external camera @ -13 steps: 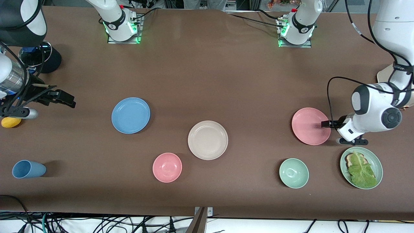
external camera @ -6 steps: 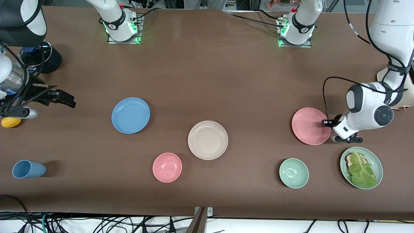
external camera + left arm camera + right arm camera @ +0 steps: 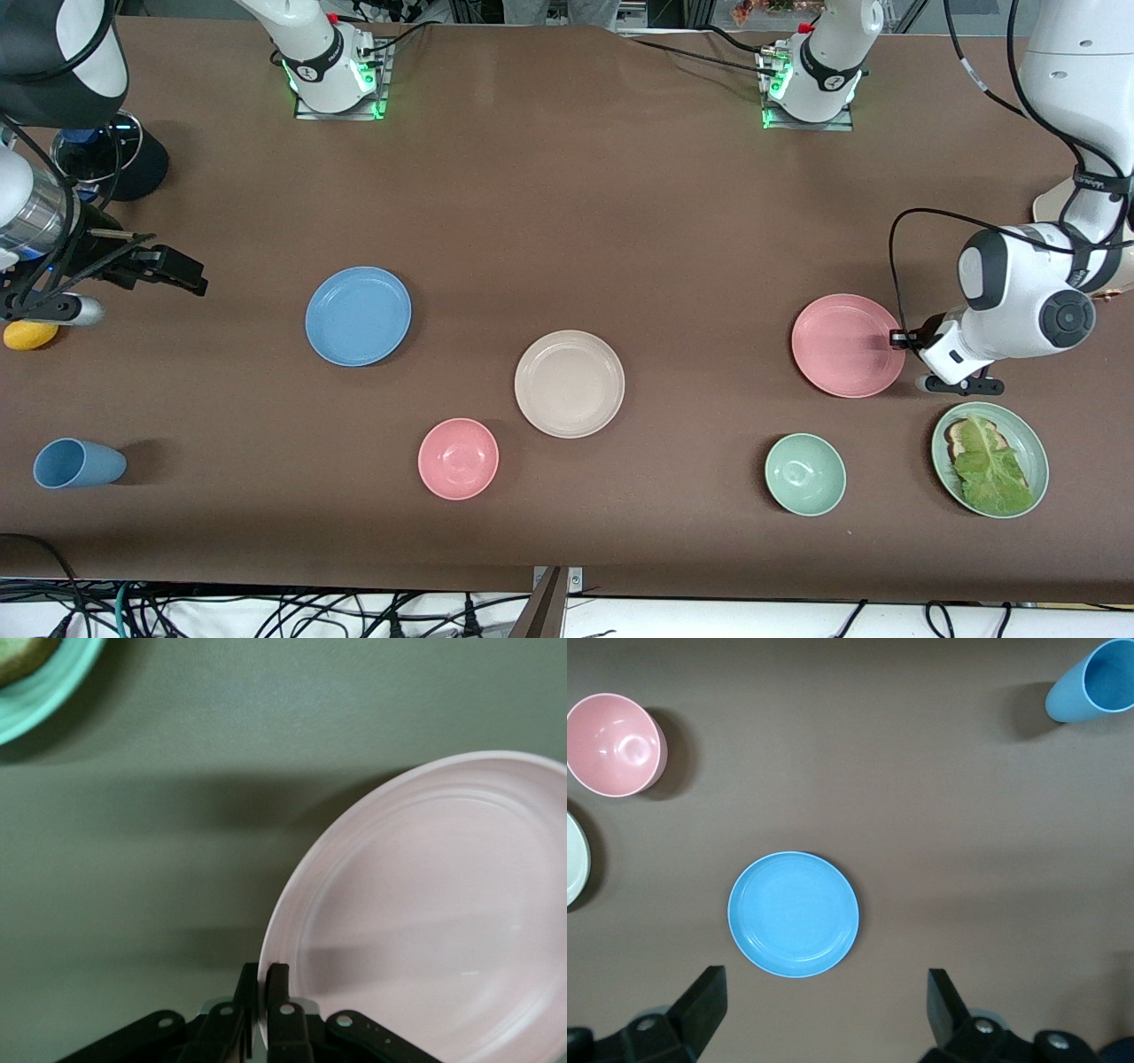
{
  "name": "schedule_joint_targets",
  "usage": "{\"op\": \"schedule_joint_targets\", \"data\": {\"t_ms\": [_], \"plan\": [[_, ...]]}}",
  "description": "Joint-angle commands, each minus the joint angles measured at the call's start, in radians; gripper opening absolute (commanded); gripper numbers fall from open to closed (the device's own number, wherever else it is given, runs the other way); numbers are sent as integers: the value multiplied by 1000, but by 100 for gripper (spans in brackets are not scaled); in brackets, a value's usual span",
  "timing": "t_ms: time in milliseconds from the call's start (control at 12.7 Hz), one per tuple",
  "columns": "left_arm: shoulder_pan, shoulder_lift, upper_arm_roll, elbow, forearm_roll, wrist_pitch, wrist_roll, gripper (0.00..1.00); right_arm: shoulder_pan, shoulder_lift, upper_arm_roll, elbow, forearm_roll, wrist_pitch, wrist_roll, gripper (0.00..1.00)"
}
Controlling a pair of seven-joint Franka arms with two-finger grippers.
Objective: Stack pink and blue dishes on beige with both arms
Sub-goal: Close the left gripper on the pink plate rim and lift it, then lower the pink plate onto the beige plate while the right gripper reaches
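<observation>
The pink plate (image 3: 848,345) is gripped at its rim by the left claw (image 3: 897,339), whose fingers (image 3: 266,988) are pinched together on the edge at the left arm's end of the counter (image 3: 567,204); in the left wrist view the plate looks tipped up off the surface, a shadow showing under it. The beige plate (image 3: 569,383) lies mid-counter, well apart from the pink one and toward the right arm's end — that is the direction the carry would have to take, by this reading. The blue plate (image 3: 358,315) is flat on the counter, further toward the right arm's end than the beige plate, and the right arm is plainly the nearer to it. The right claw (image 3: 824,1001) is held spread wide above the counter with the blue plate between its fingers' line of sight; that arm waits. The pink bowl (image 3: 458,458), the green bowl (image 3: 804,474) and the blue cup (image 3: 78,462) hold nothing visible; a green dish (image 3: 990,460) holds lettuce on bread.
</observation>
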Motion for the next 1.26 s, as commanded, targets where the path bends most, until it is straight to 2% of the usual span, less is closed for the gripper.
{"op": "schedule_joint_targets", "data": {"t_ms": [0, 236, 473, 552, 709, 946, 1182], "plan": [[-9, -9, -56, 135, 3, -188, -133, 0, -6, 2, 3, 15, -3, -7, 10, 100], [-9, -10, -146, 235, 1, -332, -273, 0, -10, 2, 3, 17, -7, -2, 8, 100], [-13, -3, -280, 269, 0, -337, -506, 0, -12, 3, 3, 17, -10, 0, 5, 100], [-35, 6, -304, 286, -3, -336, -560, 0, -12, 3, 1, 17, -6, 0, 7, 100], [-123, 35, -306, 316, -66, -326, -664, 0, -6, 6, 1, 17, -10, 21, 5, 100], [-255, 138, -306, 431, -68, -314, -779, 0, 10, 65, 8, 17, -9, 73, -14, 100], [-354, 184, -302, 433, -60, -216, -856, 0, 5, 71, 5, 3, 1, 70, -87, 100]]}}
